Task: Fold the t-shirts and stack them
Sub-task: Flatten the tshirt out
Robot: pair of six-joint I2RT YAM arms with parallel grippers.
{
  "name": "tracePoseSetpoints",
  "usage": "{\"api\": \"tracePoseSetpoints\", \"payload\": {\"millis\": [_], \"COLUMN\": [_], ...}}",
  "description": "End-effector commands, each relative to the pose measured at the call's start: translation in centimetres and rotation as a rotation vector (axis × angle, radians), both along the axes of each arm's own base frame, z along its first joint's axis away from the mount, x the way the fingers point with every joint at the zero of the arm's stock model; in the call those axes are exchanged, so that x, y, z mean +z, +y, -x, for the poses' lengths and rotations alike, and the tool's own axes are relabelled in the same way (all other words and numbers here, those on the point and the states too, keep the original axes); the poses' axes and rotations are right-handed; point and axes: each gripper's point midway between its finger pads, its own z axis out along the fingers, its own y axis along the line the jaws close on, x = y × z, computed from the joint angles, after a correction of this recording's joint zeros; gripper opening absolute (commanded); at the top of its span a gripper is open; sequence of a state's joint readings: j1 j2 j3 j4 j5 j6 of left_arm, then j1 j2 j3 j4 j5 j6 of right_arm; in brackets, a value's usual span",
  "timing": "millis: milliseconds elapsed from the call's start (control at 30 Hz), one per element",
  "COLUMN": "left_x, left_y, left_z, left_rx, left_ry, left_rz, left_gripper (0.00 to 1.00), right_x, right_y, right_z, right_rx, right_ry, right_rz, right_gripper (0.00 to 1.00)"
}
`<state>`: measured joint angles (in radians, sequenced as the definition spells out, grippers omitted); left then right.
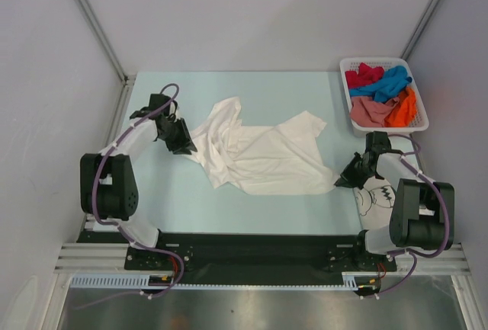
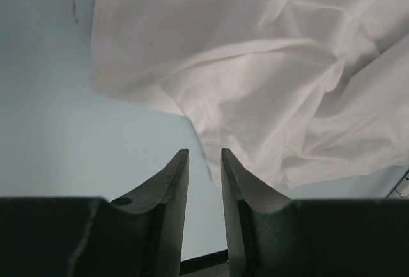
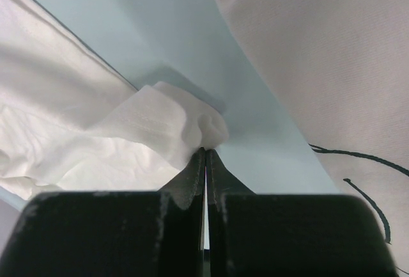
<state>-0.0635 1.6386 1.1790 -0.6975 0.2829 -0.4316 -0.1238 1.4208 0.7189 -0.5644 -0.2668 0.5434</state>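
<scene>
The plain white t-shirt [image 1: 259,155] lies crumpled across the middle of the table [image 1: 168,200], its long axis running left to right between our arms. Our right end effector [image 3: 205,152] is clamped on its near right corner, while our left end effector [image 2: 204,155], jaws slightly apart and empty, sits just beside the shirt's left edge, cloth ahead and to its right. Whether that edge is sleeve or hem we cannot tell through the folds, and the right arm [image 1: 415,208] hides part of the printed t-shirt [image 1: 375,197].

Six t-shirts — one plain white [image 1: 259,155], one printed [image 1: 375,197], one each red [image 1: 362,76], blue [image 1: 390,82], pink [image 1: 368,110], orange [image 1: 404,109] — plus one basket [image 1: 374,60].
</scene>
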Motion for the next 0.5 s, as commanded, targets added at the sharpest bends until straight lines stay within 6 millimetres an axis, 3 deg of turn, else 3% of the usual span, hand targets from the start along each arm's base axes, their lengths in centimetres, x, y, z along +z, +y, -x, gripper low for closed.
{"api": "tracePoseSetpoints", "payload": {"millis": [0,467], "left_x": [0.0,-2.5], "left_y": [0.9,2.1], "left_z": [-1.8,-4.5], "left_rx": [-0.026,-0.04], "left_ry": [-0.045,-0.018], "left_rz": [-0.028,-0.102], "left_gripper": [0.33,0.4], "right_x": [0.7,0.2], "right_y": [0.1,0.1], "right_z": [-0.1,0.2], "right_rx": [-0.003,-0.013], "right_ry": [-0.026,-0.01], "right_rz": [0.004,0.004], "right_gripper": [0.0,0.0]}}
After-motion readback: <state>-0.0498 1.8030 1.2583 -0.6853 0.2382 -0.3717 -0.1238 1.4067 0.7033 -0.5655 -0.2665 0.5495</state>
